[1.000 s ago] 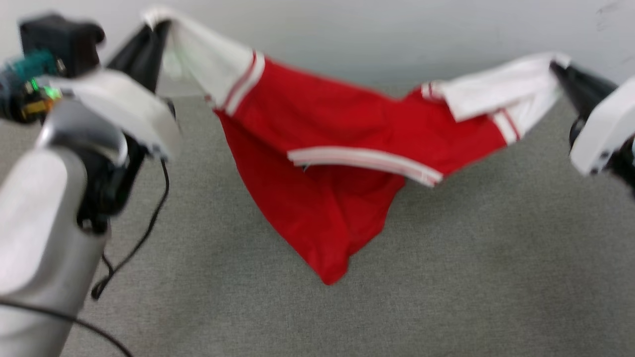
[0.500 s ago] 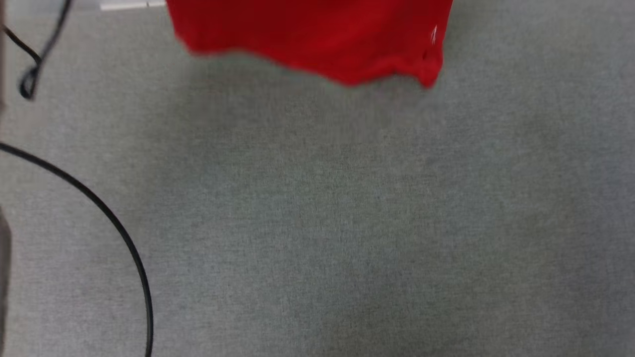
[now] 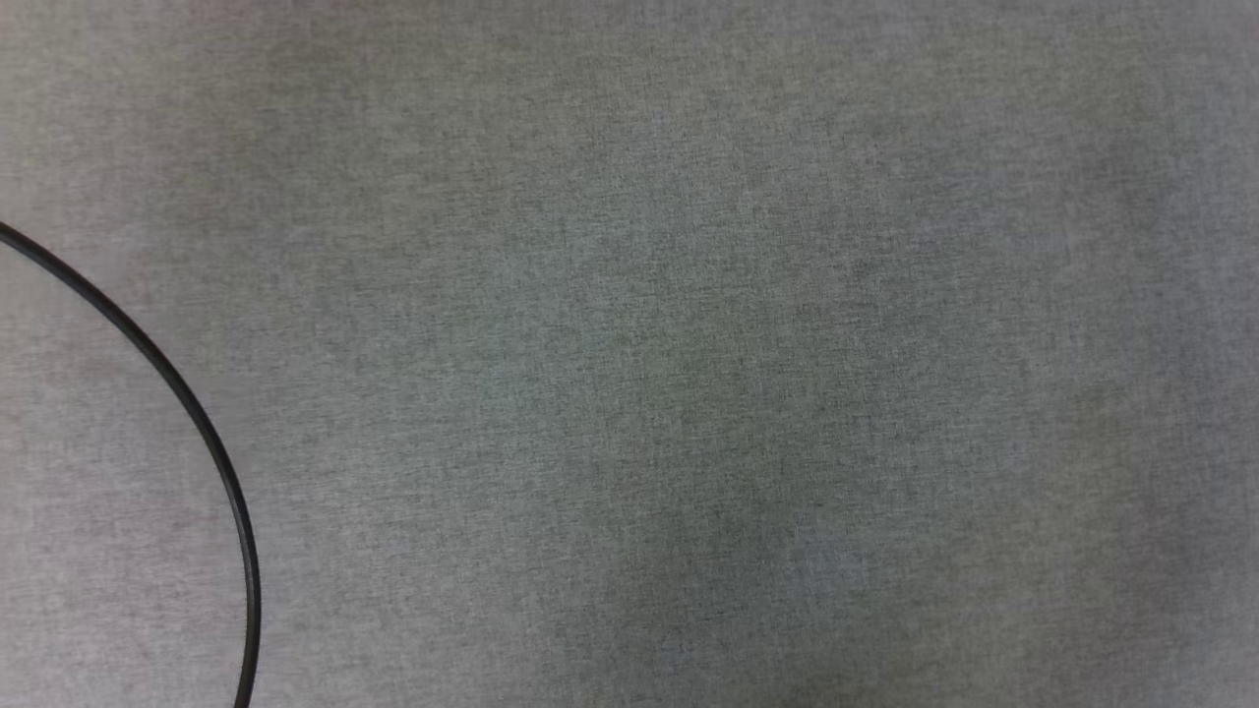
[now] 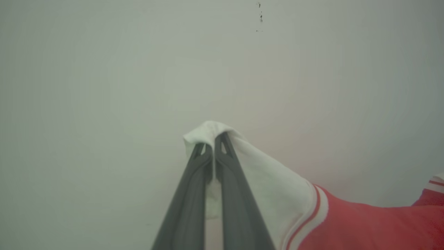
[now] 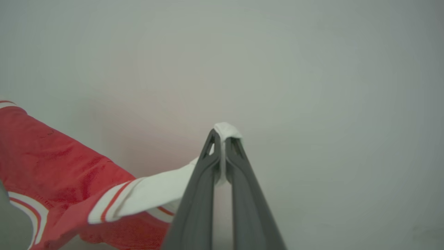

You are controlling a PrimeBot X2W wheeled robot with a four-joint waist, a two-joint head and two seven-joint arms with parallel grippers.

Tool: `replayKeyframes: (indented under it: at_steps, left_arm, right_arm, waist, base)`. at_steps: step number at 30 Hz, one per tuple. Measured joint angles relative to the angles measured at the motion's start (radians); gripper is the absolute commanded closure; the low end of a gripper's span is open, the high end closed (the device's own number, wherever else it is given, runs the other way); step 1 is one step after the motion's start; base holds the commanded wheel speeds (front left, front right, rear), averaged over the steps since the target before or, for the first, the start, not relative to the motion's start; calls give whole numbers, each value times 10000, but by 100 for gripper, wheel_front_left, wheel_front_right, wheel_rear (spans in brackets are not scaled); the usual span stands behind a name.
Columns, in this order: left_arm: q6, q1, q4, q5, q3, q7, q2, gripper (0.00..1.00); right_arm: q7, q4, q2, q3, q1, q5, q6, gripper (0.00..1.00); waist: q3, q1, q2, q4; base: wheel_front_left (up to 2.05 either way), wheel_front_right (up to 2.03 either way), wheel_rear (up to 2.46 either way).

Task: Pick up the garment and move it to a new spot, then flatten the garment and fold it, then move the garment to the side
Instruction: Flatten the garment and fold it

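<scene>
In the head view the grey surface (image 3: pixel 689 295) is lit evenly; a vague darker patch is seen low in the middle (its cause cannot be told). In the wrist views the pale wall (image 4: pixel 104 69) is dimmed toward the corners, and a faint pink tint is thrown on it beside the red garment (image 4: pixel 364 222).

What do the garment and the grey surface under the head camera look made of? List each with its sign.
The garment: soft matte fabric, probably jersey knit; it sags and creases. The grey surface: matte woven-looking textile, possibly carpet; fine speckled weave.
</scene>
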Motion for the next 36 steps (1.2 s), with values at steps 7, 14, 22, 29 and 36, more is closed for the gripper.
replayKeyframes:
  at_steps: [7, 14, 22, 29, 36]
  left_arm:
    - [-383, 669, 1601, -456, 6, -232, -293, 100]
    - [-748, 2024, 2991, -938, -109, -673, -755, 100]
    - [-995, 4765, 3875, -1409, -301, -1645, -1250, 100]
    - [-1051, 7653, 3256, -1645, -192, -2027, -1202, 100]
    - [-422, 10705, 819, -1430, 464, -2036, -945, 100]
  right_arm:
    - [-545, 1289, 284, 1016, 408, 593, -2, 100]
    - [-849, 2274, 320, 1772, 1744, 1369, -2, 100]
    - [-1607, 2443, -54, 2566, 4601, 2474, -2, 100]
    - [-2282, 1822, -489, 3022, 7425, 3252, -2, 100]
    - [-2734, 932, -832, 3001, 9642, 3643, 0, 100]
  waist:
    - [174, 0, 0, -74]
    - [-59, -1, 0, 38]
    - [-1043, -2, 0, 283]
    - [-2442, -3, 0, 359]
    - [-3736, -5, 0, 352]
  base:
    - [0, 0, 0]
    - [0, 0, 0]
    - [0, 0, 0]
    - [0, 0, 0]
    - [0, 0, 0]
